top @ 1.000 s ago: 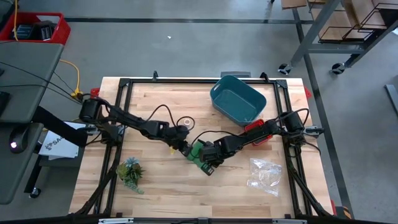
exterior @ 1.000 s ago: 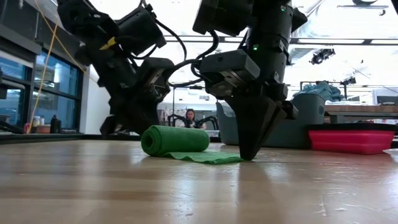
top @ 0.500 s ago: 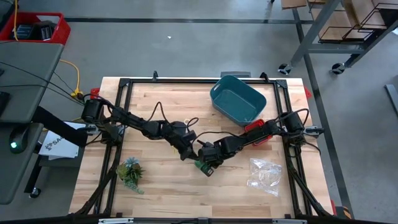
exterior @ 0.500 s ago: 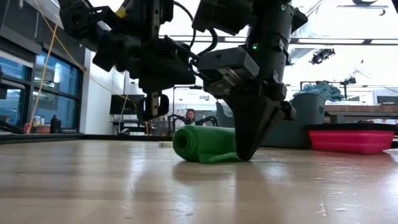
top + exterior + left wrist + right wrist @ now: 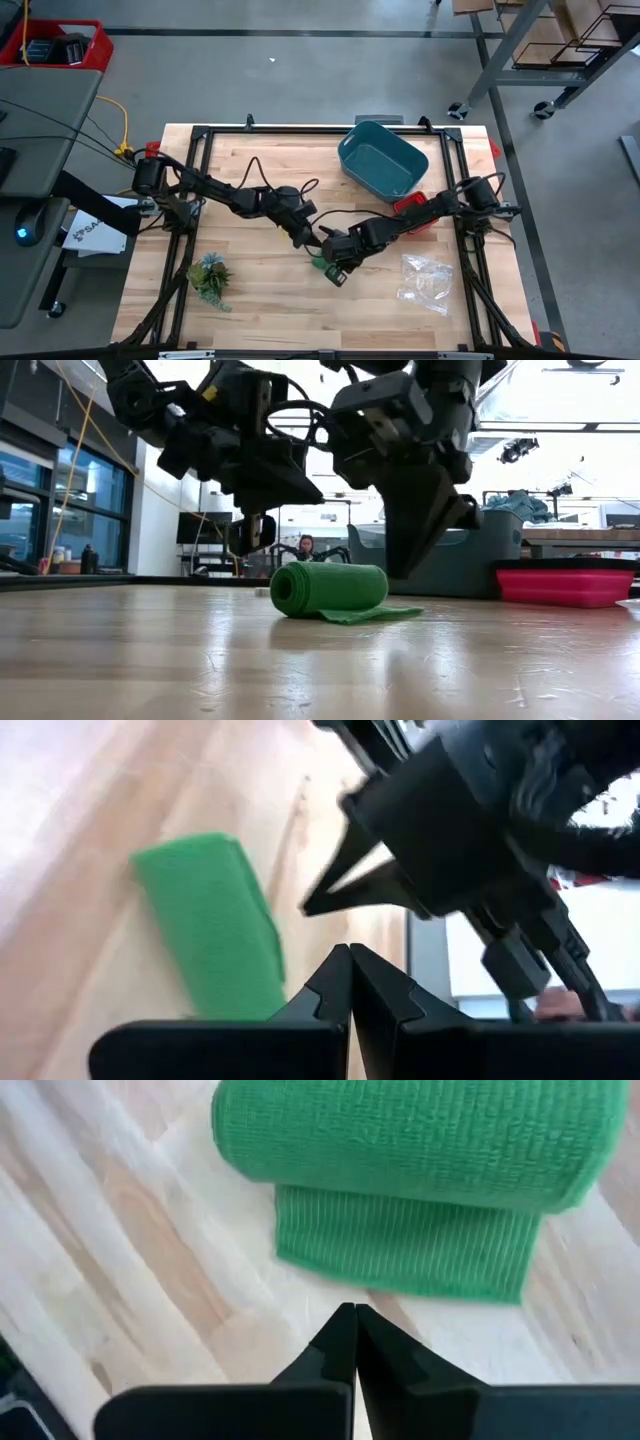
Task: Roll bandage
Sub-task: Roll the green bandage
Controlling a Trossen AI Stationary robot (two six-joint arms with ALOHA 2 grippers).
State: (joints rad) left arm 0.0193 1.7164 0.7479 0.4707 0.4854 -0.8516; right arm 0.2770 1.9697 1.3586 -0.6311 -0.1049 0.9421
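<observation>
The green bandage [image 5: 328, 588] lies on the wooden table as a roll on its side. A short loose tail [image 5: 375, 615] lies flat on the table beside it. It also shows in the right wrist view [image 5: 420, 1140] and the left wrist view [image 5: 205, 920]. In the high view only a bit of green [image 5: 318, 264] shows between the arms. My right gripper [image 5: 400, 570] is shut and hangs just above the tail's end. My left gripper [image 5: 253, 532] is shut, above and behind the roll's other end.
A teal bin [image 5: 383, 158] stands at the far right of the table, with a red object [image 5: 412, 210] near it. A clear plastic bag [image 5: 425, 278] lies near right. A small leafy plant [image 5: 210, 275] lies near left.
My left gripper has moved toward my right gripper and pushed the roll along, so it rolled over most of its flat tail. My right gripper, which stood with its tips down on the tail's end, has risen clear of it. The roll now lies free.
</observation>
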